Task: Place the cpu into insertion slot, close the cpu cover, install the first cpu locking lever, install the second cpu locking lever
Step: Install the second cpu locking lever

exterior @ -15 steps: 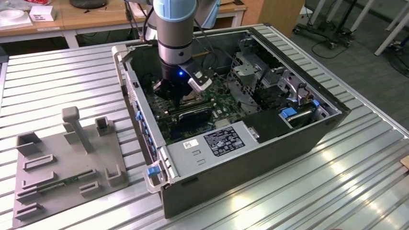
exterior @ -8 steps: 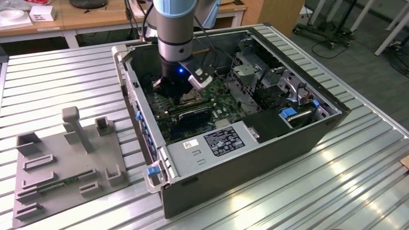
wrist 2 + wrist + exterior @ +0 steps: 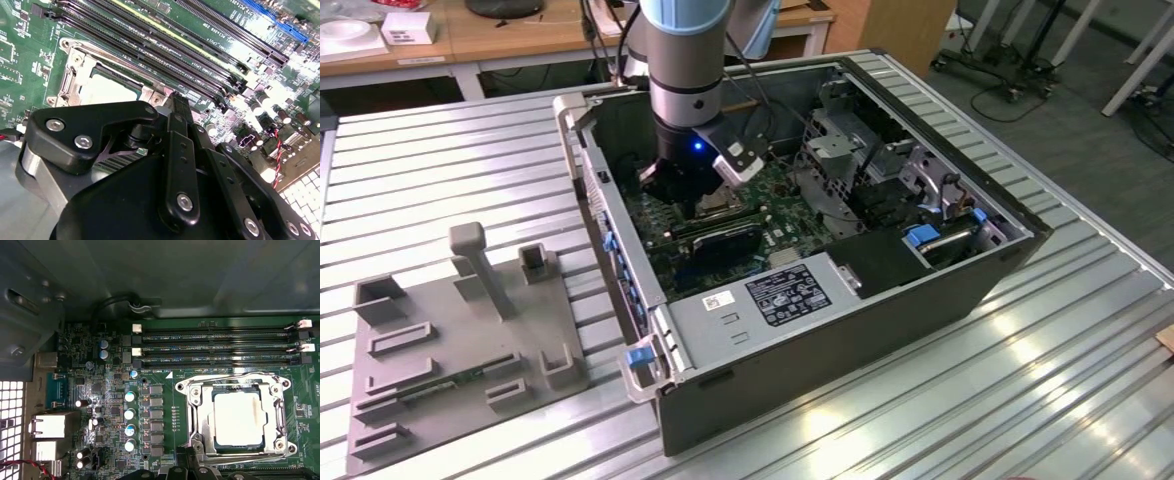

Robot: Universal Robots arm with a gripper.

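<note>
The cpu (image 3: 239,419) is a pale square chip lying flat in the insertion slot (image 3: 716,207) on the green motherboard. The silvery cpu cover (image 3: 200,412) lies down over it, with the chip showing through its cut-out middle. A thin metal lever rod (image 3: 232,375) runs along one edge of the cover. In the second wrist view the cpu (image 3: 107,90) and cover (image 3: 74,75) sit just beyond my black gripper (image 3: 181,102), which is shut with nothing seen between its fingers. The gripper (image 3: 683,185) hangs low inside the open case, beside the socket.
Long black memory slots (image 3: 215,345) run beside the socket. Capacitors (image 3: 130,415) and rear ports (image 3: 50,427) crowd the board on another side. The case walls (image 3: 607,230) and a drive cage (image 3: 841,150) hem in the arm. A grey fixture plate (image 3: 454,340) lies on the table.
</note>
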